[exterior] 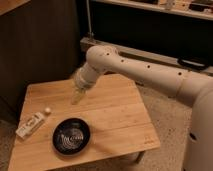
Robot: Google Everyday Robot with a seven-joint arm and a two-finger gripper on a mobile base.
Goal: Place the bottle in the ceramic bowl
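hand (77, 96) spread wide, empty, over the table (117, 117) | bottle (32, 124) well apart from it, flat beside ceramic bowl (60, 137)

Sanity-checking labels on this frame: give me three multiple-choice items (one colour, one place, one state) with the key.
1. What colour is the round glossy ceramic bowl?
A. white
B. red
C. black

2. Where is the small flattish white bottle?
A. inside the bowl
B. lying on the wooden table, beside the bowl, toward the picture's left
C. between the gripper's fingers

3. What does the gripper hold?
A. nothing; it hangs open over the table, beyond the bowl
B. the bottle
C. the bowl

Key:
1 C: the bowl is dark all over, with pale rings inside.
2 B: the bottle lies flat near the table's left edge, outside the bowl.
3 A: both bottle and bowl rest on the table, apart from the gripper.
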